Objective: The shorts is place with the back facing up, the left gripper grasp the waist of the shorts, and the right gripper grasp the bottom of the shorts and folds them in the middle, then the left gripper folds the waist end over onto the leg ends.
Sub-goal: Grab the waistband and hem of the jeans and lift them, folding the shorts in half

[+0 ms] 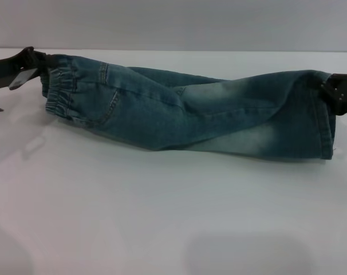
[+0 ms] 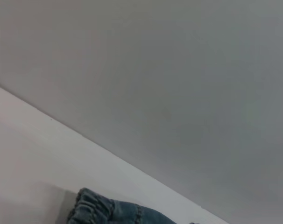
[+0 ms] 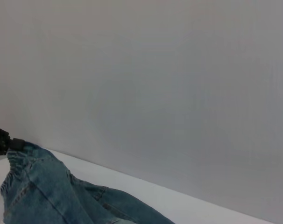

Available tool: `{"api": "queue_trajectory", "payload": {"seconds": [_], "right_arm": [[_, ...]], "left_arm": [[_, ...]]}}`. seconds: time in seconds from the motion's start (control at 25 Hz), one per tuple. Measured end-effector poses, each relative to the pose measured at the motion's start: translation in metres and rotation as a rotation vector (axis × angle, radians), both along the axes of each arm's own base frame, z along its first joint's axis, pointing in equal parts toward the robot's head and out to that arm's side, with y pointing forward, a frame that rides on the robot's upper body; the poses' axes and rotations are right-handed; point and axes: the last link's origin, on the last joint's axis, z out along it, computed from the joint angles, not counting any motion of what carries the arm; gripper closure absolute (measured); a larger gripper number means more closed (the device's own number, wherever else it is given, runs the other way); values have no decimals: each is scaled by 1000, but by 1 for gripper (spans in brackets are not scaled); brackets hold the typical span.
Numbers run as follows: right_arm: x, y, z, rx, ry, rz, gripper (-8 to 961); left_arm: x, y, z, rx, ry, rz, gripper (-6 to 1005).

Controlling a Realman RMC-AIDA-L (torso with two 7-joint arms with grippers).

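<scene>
Two ends of the denim shorts (image 1: 185, 112) are being pinched: the waist (image 1: 62, 94) by the left gripper (image 1: 39, 66), the leg hems (image 1: 319, 114) by the right gripper (image 1: 334, 91), keeping the lengthwise fold aligned.

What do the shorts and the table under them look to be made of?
The shorts look like faded-wash blue denim: pale worn patches, stitched seams, a gathered elastic waist. The table looks like a smooth white hard surface with a slight sheen; whether laminate or plastic, I cannot tell.
</scene>
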Motion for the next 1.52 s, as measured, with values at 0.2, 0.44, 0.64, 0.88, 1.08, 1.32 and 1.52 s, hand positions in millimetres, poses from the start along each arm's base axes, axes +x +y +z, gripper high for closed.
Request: {"api": "queue_trajectory", "payload": {"seconds": [0.2, 0.44, 0.64, 0.88, 1.08, 1.32, 1.52], "right_arm": [[-1, -11, 4, -2, 30, 49, 927], [-3, -16, 6, -19, 39, 84, 925], [-10, -23, 5, -45, 53, 145, 924], [-17, -33, 7, -76, 71, 219, 922], [-15, -34, 10, -61, 72, 215, 920], [-9, -34, 13, -11, 84, 184, 918], [-7, -34, 17, 24, 103, 168, 917]], "left_arm": [[-3, -2, 1, 6, 1, 8, 862], [-5, -2, 3, 9, 3, 11, 861], [-7, -3, 3, 12, 2, 17, 859], [-13, -9, 3, 11, -2, 32, 857], [-19, -14, 4, 14, -7, 47, 856], [-20, -14, 4, 16, -11, 48, 854], [-18, -13, 3, 17, -11, 44, 853]]}}
